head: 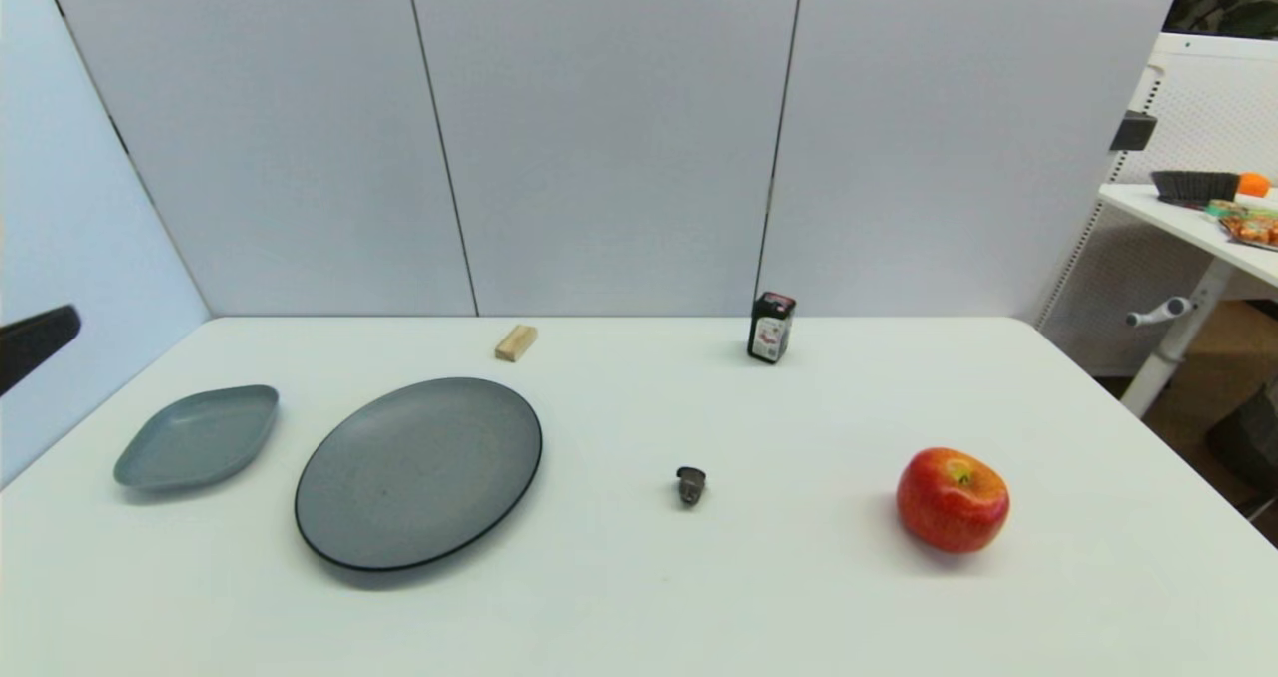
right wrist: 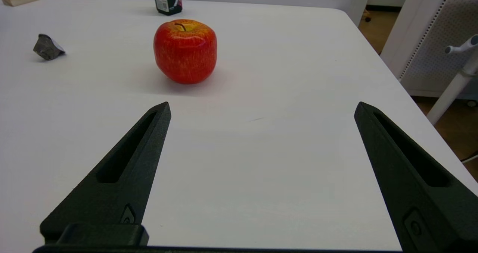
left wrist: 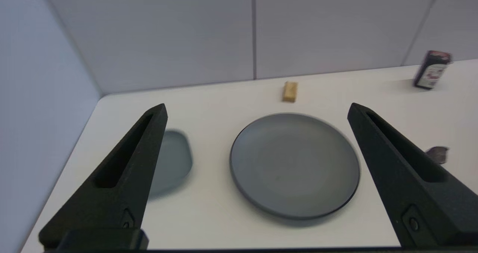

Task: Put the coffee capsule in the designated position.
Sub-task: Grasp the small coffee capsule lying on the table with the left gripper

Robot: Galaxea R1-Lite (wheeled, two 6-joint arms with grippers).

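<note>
The coffee capsule (head: 689, 484) is a tiny dark grey-brown cup lying on its side on the white table, right of the round grey plate (head: 419, 472) and left of the red apple (head: 953, 500). The left wrist view catches the capsule (left wrist: 437, 154) just past one finger. My left gripper (left wrist: 257, 105) hovers open and empty above the table's left side, facing the plate (left wrist: 295, 163). My right gripper (right wrist: 263, 103) is open and empty, low over the table's right side, short of the apple (right wrist: 185, 50), with the capsule (right wrist: 47, 47) farther off.
A small blue-grey dish (head: 198, 437) lies left of the plate. A wooden block (head: 516, 342) and a black box with a white label (head: 771, 328) stand near the back wall. A black part of the left arm (head: 35, 342) shows at the left edge.
</note>
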